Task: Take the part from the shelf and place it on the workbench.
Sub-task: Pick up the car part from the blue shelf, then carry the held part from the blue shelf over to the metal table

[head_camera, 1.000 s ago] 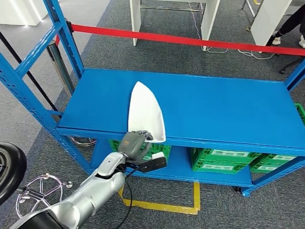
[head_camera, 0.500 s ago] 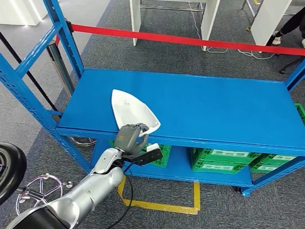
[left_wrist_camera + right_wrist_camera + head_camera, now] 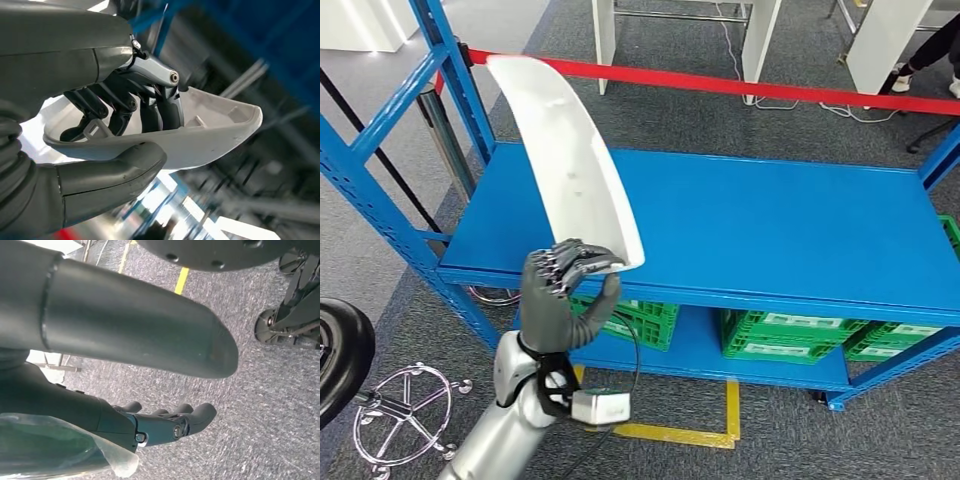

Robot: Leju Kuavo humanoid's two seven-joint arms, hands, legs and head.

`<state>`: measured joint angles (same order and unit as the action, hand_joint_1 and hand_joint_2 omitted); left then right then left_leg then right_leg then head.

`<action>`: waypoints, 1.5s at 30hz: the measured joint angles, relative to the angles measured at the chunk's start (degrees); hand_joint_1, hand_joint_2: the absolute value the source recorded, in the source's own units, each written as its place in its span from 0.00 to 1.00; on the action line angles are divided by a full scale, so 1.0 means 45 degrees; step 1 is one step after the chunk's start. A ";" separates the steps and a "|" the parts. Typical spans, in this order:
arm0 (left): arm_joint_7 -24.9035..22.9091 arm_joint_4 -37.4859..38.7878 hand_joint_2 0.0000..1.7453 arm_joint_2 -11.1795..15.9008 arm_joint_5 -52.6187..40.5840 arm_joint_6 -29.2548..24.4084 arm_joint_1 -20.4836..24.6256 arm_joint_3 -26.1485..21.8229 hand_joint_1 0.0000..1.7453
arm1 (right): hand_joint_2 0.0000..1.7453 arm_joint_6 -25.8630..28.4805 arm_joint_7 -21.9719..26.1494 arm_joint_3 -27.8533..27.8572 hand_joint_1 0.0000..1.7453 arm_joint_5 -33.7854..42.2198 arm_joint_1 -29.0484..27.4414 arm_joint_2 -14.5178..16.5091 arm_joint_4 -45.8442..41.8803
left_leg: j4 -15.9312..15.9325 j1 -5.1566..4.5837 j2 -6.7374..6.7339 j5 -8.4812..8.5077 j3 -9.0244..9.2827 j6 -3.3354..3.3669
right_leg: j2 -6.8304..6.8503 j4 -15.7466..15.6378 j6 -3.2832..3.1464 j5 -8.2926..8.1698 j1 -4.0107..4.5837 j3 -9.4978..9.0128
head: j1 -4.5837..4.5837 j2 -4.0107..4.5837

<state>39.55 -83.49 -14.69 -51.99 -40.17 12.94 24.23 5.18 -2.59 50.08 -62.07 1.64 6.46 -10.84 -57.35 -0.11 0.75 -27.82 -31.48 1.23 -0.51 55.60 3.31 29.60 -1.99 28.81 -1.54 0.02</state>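
Currently the left hand [image 3: 560, 297] grips the white curved part [image 3: 573, 165] at its lower, wider end. In the head view, the dark fingers [image 3: 565, 262] wrap over the part's lower edge, and the thumb [image 3: 601, 300] presses from beneath. The left wrist view confirms this grasp: the fingers [image 3: 158, 107] curl into the hollow inner face of the white curved part [image 3: 211, 135], while the thick grey thumb [image 3: 124, 165] bears against its smooth outer face. The edge is clamped between them.

The part is clear of the blue shelf [image 3: 743, 230]. It stands raised and tilted, with its narrow tip pointing up and away toward the red barrier tape [image 3: 773, 88] and the blue upright post [image 3: 452, 70]. Its lower end hangs just in front of the shelf's front edge, over the green crates [image 3: 780, 335] stored on the lower level.

The silver left forearm [image 3: 501, 420] rises from below, with a black cable [image 3: 561, 385] looped at the wrist.

The right hand [image 3: 166, 422] hangs over grey carpet [image 3: 271, 405], near a yellow floor line [image 3: 182, 280]. Its fingers [image 3: 196, 415] are extended, lying close together, with nothing between them and the thumb [image 3: 143, 330].

A person's leg and white shoe [image 3: 903, 82] appear at the far right, behind the tape.
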 joint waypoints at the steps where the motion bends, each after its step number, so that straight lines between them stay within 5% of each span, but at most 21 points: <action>1: 0.0065 -0.0649 1.00 0.0037 -0.0036 -0.0009 -0.0139 -0.0006 1.00 | 0.00 0.0000 0.0011 -0.0001 0.00 -0.0029 0.0001 0.0006 0.0000 | 0.0001 0.0001 0.0001 0.0001 0.0002 -0.0001 | 0.0002 0.0001 0.0000 0.0000 0.0001 -0.0002 | 0.0004 0.0000; 9: 0.0052 -0.3570 1.00 0.0279 0.0448 -0.0019 -0.0995 -0.0034 1.00 | 0.00 -0.0034 0.0035 -0.0006 0.00 -0.0179 0.0006 0.0028 -0.0004 | 0.0002 0.0001 0.0002 0.0015 0.0009 -0.0003 | 0.0006 0.0018 -0.0001 -0.0003 0.0000 -0.0009 | 0.0001 0.0000; 19: -0.1227 -0.3570 1.00 0.0936 0.1955 0.0028 -0.1676 -0.0051 1.00 | 0.00 -0.0057 0.0123 -0.0006 0.00 -0.0194 0.0005 0.0074 -0.0005 | -0.0001 -0.0002 0.0002 0.0012 0.0007 -0.0003 | 0.0003 0.0015 0.0000 -0.0004 -0.0002 -0.0002 | 0.0001 0.0000; 26: -0.1939 -0.3576 1.00 0.1620 0.1883 0.0027 -0.2064 -0.0056 1.00 | 0.00 -0.0041 0.0188 -0.0006 0.00 -0.0257 0.0006 0.0171 -0.0005 | -0.0038 -0.0066 0.0000 0.0049 -0.0015 0.0193 | 0.0004 -0.0043 0.0176 -0.0066 -0.0087 -0.0011 | 0.0005 0.0000; 28: -0.2160 -0.3591 1.00 0.1779 0.1784 0.0019 -0.2113 -0.0056 1.00 | 0.00 -0.0038 0.0204 -0.0006 0.00 -0.0267 0.0010 0.0191 -0.0005 | 0.0125 -0.0033 -0.0044 0.0190 -0.0008 0.0350 | 0.0024 0.0342 0.0189 0.0296 -0.0079 0.0206 | -0.0012 0.0000; 32: -0.2548 -0.3596 1.00 0.2094 0.1661 0.0009 -0.2285 -0.0059 1.00 | 0.00 -0.0019 0.0211 -0.0006 0.00 -0.0272 -0.0004 0.0196 -0.0005 | 0.0181 -0.0117 -0.0118 0.0319 -0.0143 0.0482 | 0.0043 0.3551 0.0101 0.1830 -0.0009 0.1632 | -0.0047 0.0000; 34: -0.2687 -0.3596 1.00 0.2221 0.1608 0.0009 -0.2361 -0.0057 1.00 | 0.00 -0.0018 0.0211 -0.0006 0.00 -0.0272 -0.0034 0.0196 -0.0005 | 0.0141 -0.0153 -0.0127 0.0347 -0.0190 0.0475 | 0.0045 0.3663 0.0044 0.1530 0.0029 0.1618 | -0.0046 0.0000; 36: -0.2818 -0.3596 1.00 0.2310 0.1558 0.0009 -0.2384 -0.0056 1.00 | 0.00 -0.0008 0.0213 -0.0004 0.00 -0.0272 -0.0031 0.0196 -0.0005 | 0.0071 -0.0156 -0.0124 0.0360 -0.0221 0.0432 | 0.0046 0.1977 -0.0044 0.0677 0.0056 0.0743 | -0.0051 0.0000; 38: -0.2875 -0.3598 1.00 0.2369 0.1539 0.0009 -0.2387 -0.0055 1.00 | 0.00 0.0000 0.0222 -0.0001 0.00 -0.0272 0.0002 0.0196 -0.0005 | -0.0026 -0.0187 -0.0116 0.0399 -0.0302 0.0305 | 0.0030 0.0555 -0.0124 0.0249 0.0098 -0.0030 | -0.0042 0.0000; 42: -0.2884 -0.3603 1.00 0.2470 0.1525 0.0005 -0.2402 -0.0053 1.00 | 0.00 0.0000 0.0229 -0.0001 0.00 -0.0272 0.0006 0.0211 -0.0004 | -0.0177 -0.0192 -0.0088 0.0445 -0.0476 -0.0033 | 0.0048 0.0279 -0.0370 0.0106 0.0106 0.0020 | -0.0034 0.0000; 45: -0.2884 -0.3620 1.00 0.2566 0.1520 -0.0005 -0.2417 -0.0047 1.00 | 0.00 0.0010 0.0230 -0.0001 0.00 -0.0268 0.0022 0.0231 -0.0009 | -0.1653 -0.0088 -0.0086 -0.0850 -0.1032 -0.0313 | 0.0144 0.0248 -0.0671 -0.0179 0.0064 0.0296 | 0.0061 0.0000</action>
<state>26.58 -99.78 -3.14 -45.15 -40.19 2.06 24.02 5.22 -1.56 50.07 -63.28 1.74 7.50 -10.88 -64.79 -0.50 0.36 -31.65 -36.12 -0.17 0.14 56.72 0.29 28.79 -1.70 30.14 -1.26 0.02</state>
